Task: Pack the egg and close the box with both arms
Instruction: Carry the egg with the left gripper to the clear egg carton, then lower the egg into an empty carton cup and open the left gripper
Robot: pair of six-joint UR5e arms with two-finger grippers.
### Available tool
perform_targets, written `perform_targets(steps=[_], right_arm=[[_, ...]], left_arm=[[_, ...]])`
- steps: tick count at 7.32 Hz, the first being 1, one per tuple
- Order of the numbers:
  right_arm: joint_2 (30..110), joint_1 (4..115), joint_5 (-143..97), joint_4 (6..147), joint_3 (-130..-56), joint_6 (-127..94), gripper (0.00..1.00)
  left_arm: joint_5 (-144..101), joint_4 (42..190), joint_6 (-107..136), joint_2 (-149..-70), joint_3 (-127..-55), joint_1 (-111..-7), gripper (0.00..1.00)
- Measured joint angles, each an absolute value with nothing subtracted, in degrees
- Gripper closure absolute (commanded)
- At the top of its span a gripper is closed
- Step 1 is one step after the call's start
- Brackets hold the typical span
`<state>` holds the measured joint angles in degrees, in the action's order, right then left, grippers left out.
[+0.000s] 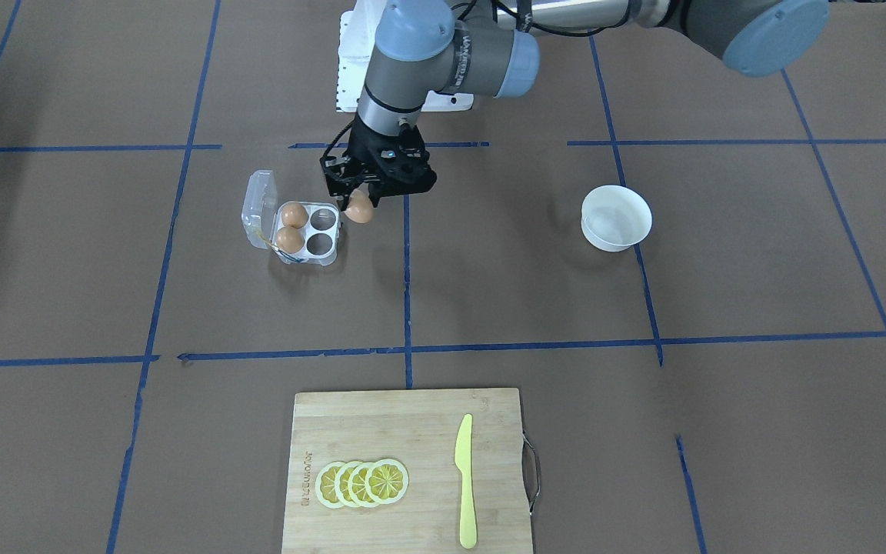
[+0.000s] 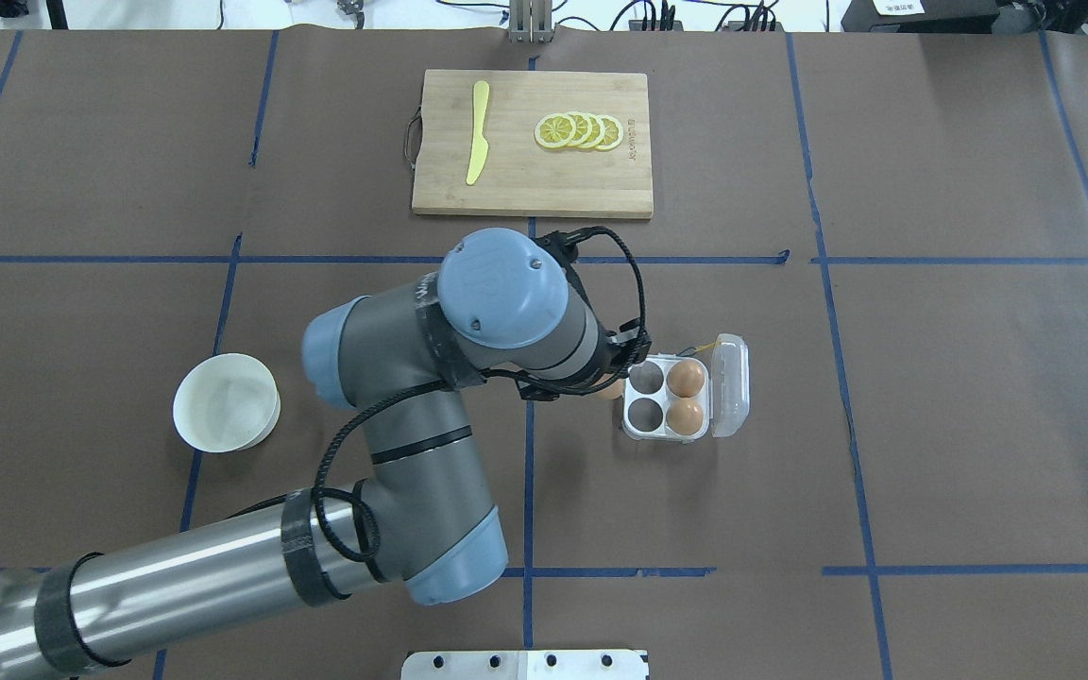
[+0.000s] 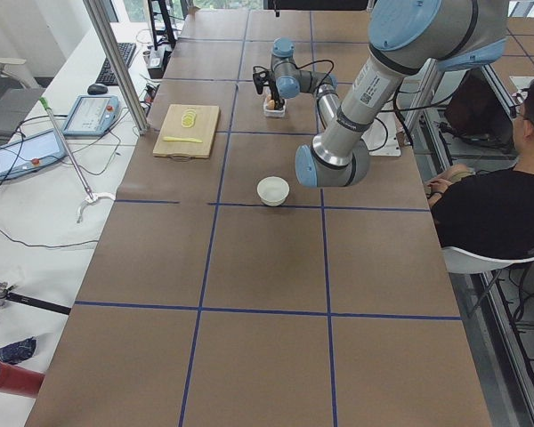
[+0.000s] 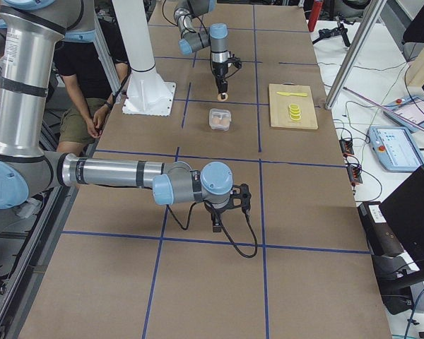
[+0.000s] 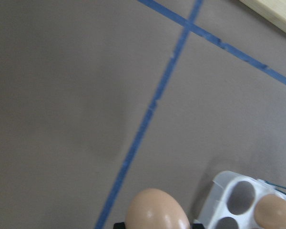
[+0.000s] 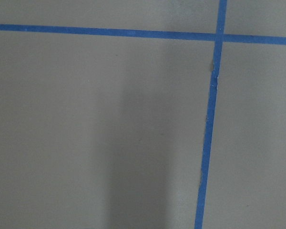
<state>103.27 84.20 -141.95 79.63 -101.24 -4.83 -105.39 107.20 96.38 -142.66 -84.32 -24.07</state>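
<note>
Holding the egg (image 1: 360,209) between its black fingers, the left gripper (image 1: 361,198) sits centre-left in the front-facing frame, closed narrowly around it and pointing down. Egg is at the fingertips, lower part showing below them. It hangs just right of the box (image 1: 307,231), by its upper right corner, not over a cell. In the left wrist frame the egg is at bottom centre, with the box at lower right. Box lid (image 1: 258,201) stands open on the left side. Two other eggs (image 1: 294,214) fill the left cells; both right cells are empty. White bowl (image 1: 612,240) is well apart at the right. Cutting board (image 1: 412,415) at bottom centre carries lemon slices (image 1: 362,483) and a yellow knife (image 1: 464,481). Right gripper (image 4: 216,224) is at lower centre of the right side frame, far from the box; cannot tell how its jaws stand.
</note>
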Motion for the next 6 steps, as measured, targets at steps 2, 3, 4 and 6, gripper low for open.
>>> perform_targets(steps=[2,3,4,6], right_arm=[[103.27,84.2,-142.1,79.63,-101.25,-4.85,0.0],[103.27,84.2,-142.11,79.63,-101.25,-4.87,0.0],[103.27,84.2,-142.12,79.63,-101.25,-4.87,0.0],[103.3,84.2,-142.12,79.63,-101.25,-4.91,0.0]], left_arm=[[-104.76,109.44,96.24,-144.66,-81.45,-22.62,1.0],[-103.72,109.7,96.24,-145.05,-81.03,-21.84,0.72],[-103.17,109.78,96.22,-145.37,-80.77,-21.49,0.48],[-102.87,109.85,96.16,-145.53,-80.46,-21.3,0.37]])
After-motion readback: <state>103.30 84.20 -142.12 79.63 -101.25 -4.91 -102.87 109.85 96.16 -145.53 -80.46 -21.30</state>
